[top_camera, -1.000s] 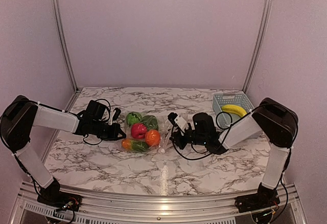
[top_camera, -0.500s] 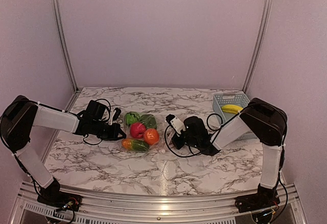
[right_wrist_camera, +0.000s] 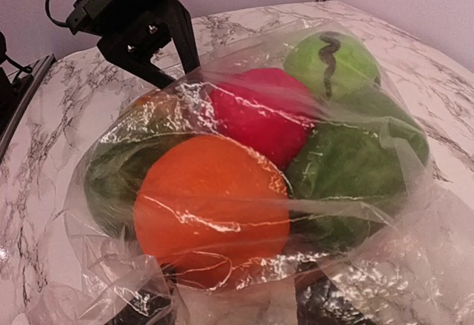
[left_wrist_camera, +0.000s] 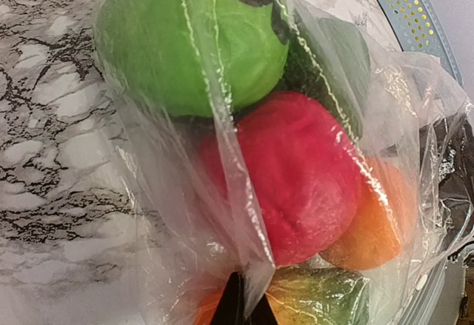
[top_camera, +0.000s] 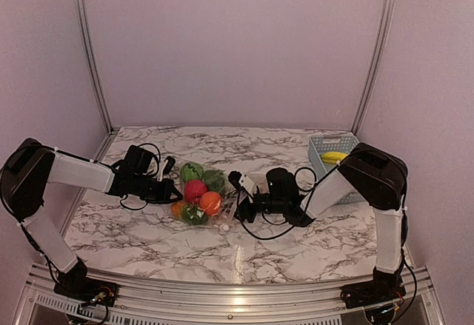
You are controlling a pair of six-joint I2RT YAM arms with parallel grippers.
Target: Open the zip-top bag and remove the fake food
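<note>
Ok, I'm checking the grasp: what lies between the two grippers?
The zip-top bag, fake food inside, lies between left gripper and right gripper; the top view shows it.

Soft, even light, with glare on the zip-top bag (right_wrist_camera: 222,214).

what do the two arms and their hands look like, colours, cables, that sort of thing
The left arm and right arm match: bulky black joint housings joined by white links. The left hand and right hand are black, each with two narrow fingers. Thin black cables loop near both wrists, and a small white block sits on the right wrist.
</note>
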